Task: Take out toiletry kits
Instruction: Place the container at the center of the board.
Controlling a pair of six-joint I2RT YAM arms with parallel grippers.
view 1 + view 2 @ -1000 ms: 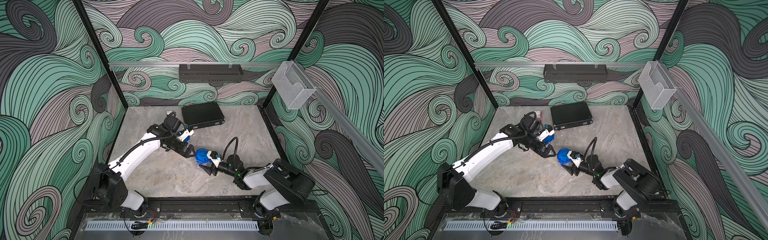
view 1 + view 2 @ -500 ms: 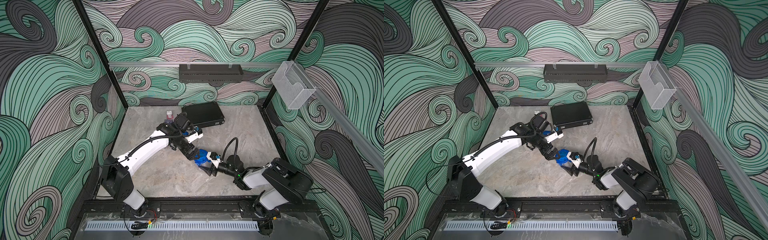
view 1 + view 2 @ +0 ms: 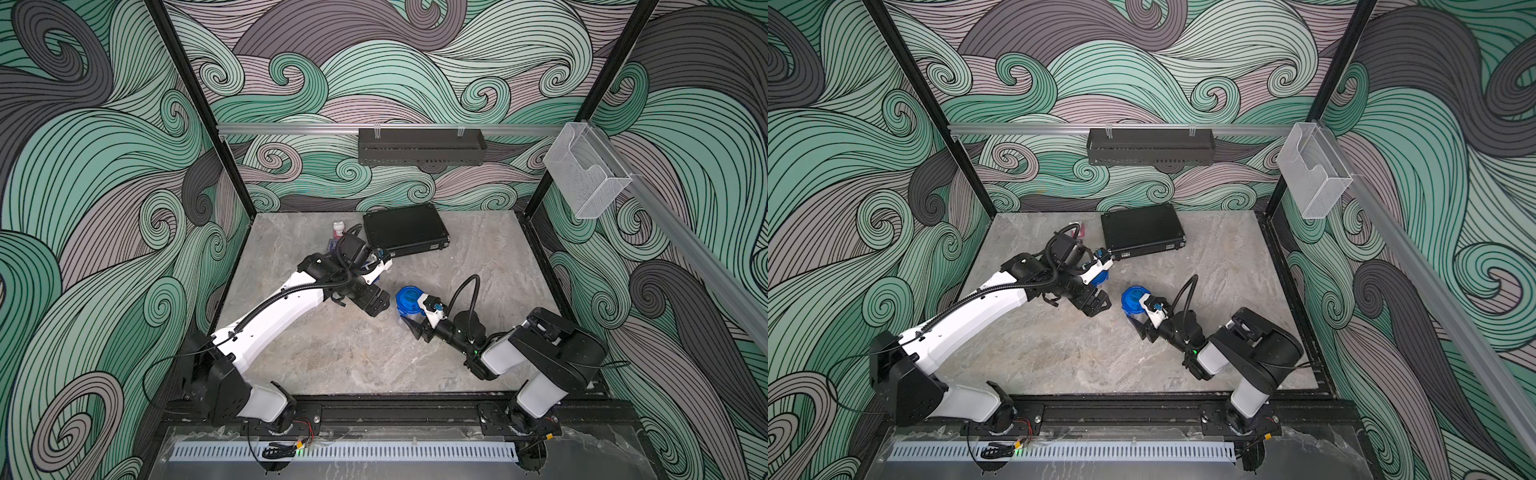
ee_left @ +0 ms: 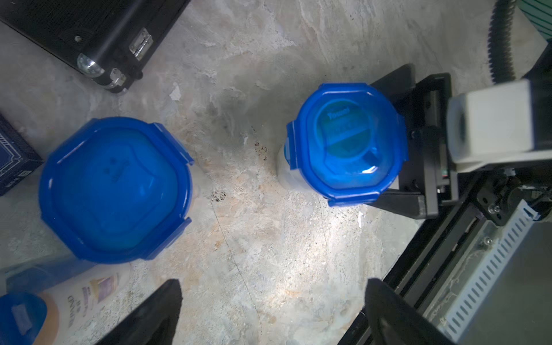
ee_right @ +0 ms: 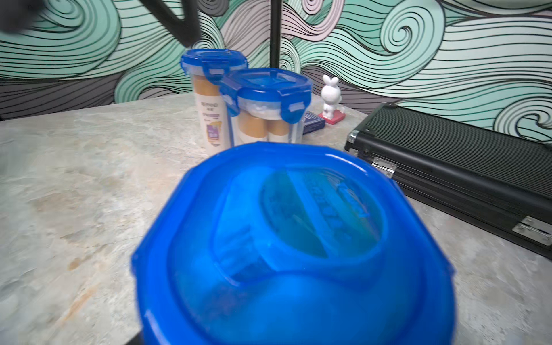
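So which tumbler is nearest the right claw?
The tumbler standing alone, straddled by the right claw; the other two stand together by the card box.

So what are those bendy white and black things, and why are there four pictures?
They are two robot arms, each ending in a pincher called a gripper. Two pictures look down from above. The other two come from a little camera on each arm's wrist.

On the grey marbled table are a black ribbed briefcase, a small dark-blue card box, a white rabbit figure and two clear plastic cups with blue clip-on lids, close together with bottles inside.

A third cup stands apart, between the jaws of the right gripper. I can't tell if they squeeze it. The left gripper is open and holds nothing.
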